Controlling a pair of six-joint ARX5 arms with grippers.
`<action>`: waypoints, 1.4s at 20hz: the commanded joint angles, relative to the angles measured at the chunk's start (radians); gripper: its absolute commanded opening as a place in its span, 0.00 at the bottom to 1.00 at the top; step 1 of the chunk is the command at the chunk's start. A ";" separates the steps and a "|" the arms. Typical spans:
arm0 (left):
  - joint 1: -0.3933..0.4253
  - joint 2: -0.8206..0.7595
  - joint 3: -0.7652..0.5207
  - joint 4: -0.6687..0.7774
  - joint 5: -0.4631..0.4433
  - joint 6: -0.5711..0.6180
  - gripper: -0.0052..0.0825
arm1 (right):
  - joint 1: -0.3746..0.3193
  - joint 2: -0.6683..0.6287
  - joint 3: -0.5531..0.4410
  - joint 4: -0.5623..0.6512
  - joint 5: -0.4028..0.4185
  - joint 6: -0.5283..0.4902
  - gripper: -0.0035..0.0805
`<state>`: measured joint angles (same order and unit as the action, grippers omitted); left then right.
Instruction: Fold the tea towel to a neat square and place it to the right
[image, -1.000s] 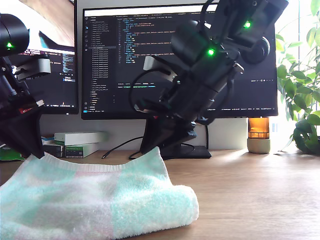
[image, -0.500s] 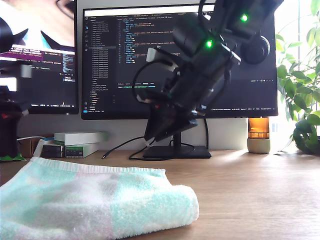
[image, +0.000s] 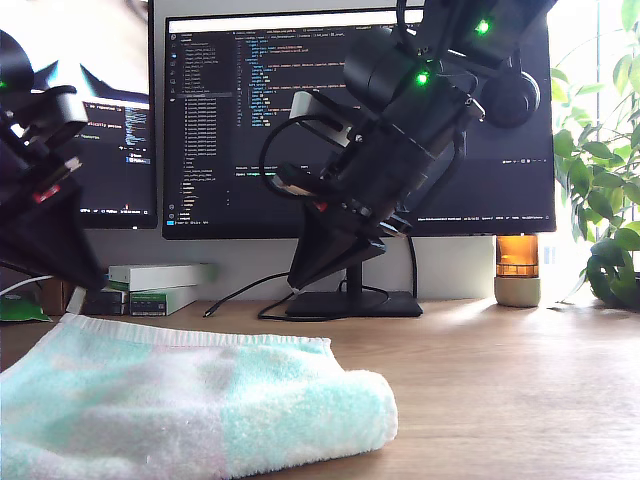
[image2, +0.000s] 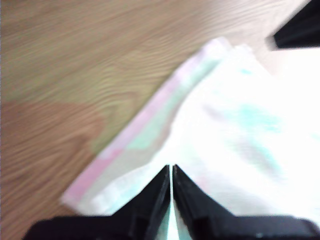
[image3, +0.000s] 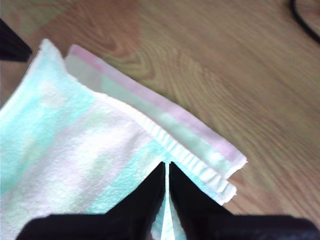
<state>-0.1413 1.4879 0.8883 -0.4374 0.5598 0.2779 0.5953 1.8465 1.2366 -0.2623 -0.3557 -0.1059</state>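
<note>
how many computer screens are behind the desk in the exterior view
2. One large screen showing code stands centre on a stand, partly covered by an arm. A second screen sits at the exterior view's left, cut off by the edge. More could lie outside the frame.

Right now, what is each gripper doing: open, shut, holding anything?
My first gripper: shut, empty, above the tea towel.
My second gripper: shut, empty, above the towel's corner.

An office desk: two monitors (image: 360, 120) showing code, wooden desktop (image: 500, 380), potted plant (image: 600, 200).
</note>
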 joint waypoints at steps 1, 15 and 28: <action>0.002 0.070 0.004 0.013 0.021 0.011 0.03 | -0.001 0.008 0.006 0.011 -0.006 -0.004 0.03; 0.002 0.274 0.004 0.229 -0.011 -0.042 0.03 | -0.021 0.008 0.006 0.009 -0.013 -0.040 0.03; 0.002 0.040 0.011 0.163 0.034 -0.007 0.03 | -0.021 0.000 0.006 -0.013 -0.012 -0.087 0.03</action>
<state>-0.1413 1.5181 0.9020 -0.2634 0.5930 0.2550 0.5709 1.8465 1.2366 -0.2710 -0.3607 -0.1688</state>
